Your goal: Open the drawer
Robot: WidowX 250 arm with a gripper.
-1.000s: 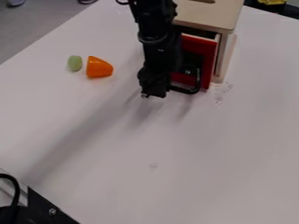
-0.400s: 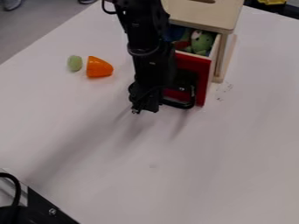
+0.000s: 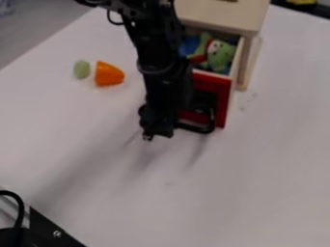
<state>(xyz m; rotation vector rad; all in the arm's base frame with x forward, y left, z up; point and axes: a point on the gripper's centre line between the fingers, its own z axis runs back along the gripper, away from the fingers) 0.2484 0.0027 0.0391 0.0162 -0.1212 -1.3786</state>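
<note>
Drawer: you have it pulled out from the front of the cabinet, its red face standing clear of the cabinet body. Look into its open top to find a green toy, with red and blue material beside it. Locate the black handle low on the drawer face. Your gripper points downward in front of the cabinet, at the handle's left end in the view; you cannot tell whether it is open or closed. Note that the arm overlaps the left part of the drawer face. Left of the cabinet, well apart from it, you see an orange piece and, just beside that on the far side from the cabinet, a pale green piece. Both lie on the white table.
</note>
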